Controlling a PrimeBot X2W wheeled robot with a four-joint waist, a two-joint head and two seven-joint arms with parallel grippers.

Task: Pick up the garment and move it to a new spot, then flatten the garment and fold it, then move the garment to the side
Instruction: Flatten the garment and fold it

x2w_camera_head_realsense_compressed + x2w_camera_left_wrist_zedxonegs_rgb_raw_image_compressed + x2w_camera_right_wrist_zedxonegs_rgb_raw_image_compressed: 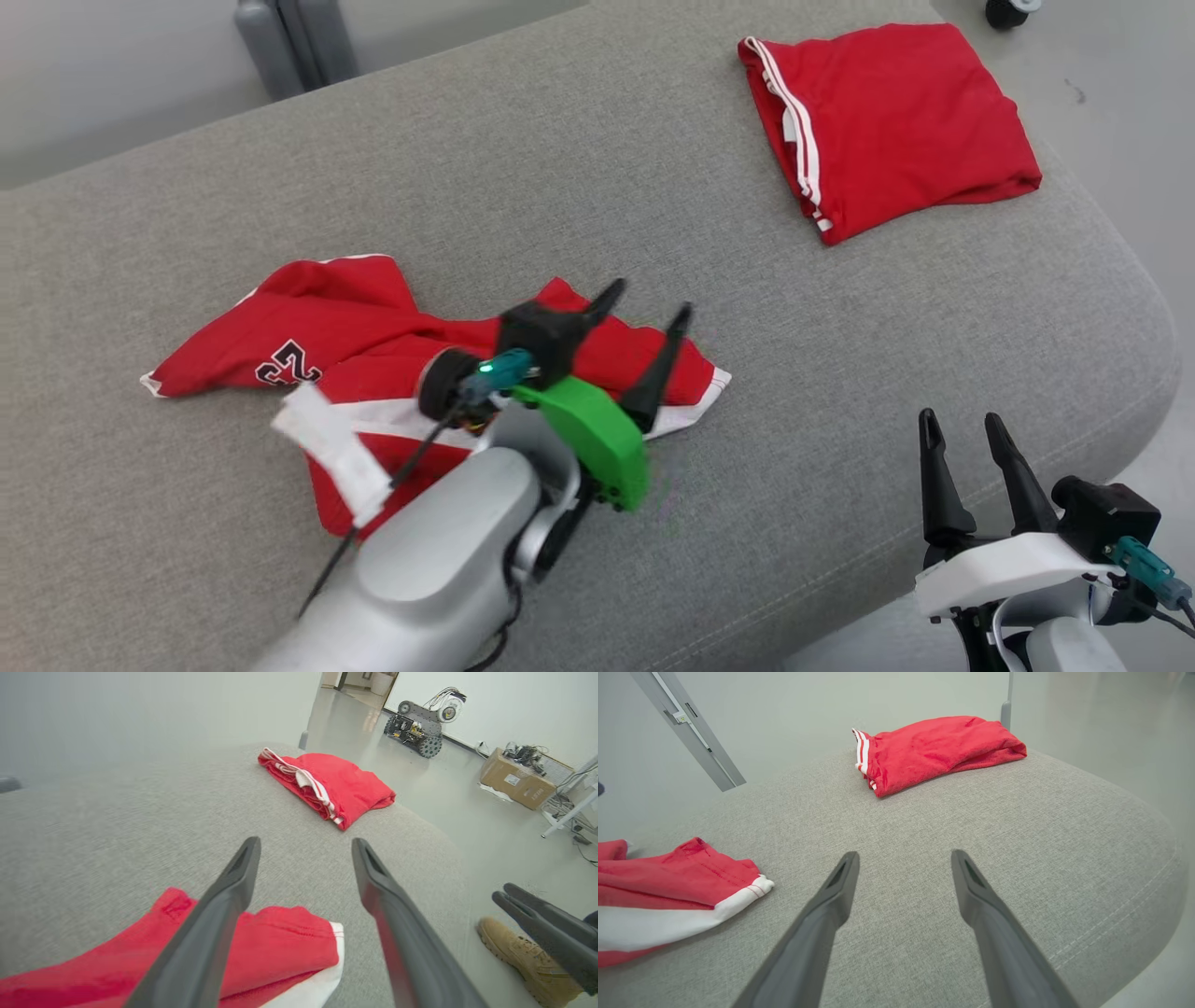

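The crumpled red jersey, white-trimmed and numbered what looks like 23, lies on the near left of the grey cushion. The left gripper hangs over the jersey's right edge, jaws spread wide and holding nothing. The right gripper sits at the cushion's near right edge, jaws apart and empty. A folded red garment rests at the far right corner.

Crumpled garment partly behind the left forearm; tan boot partly behind the right hand.
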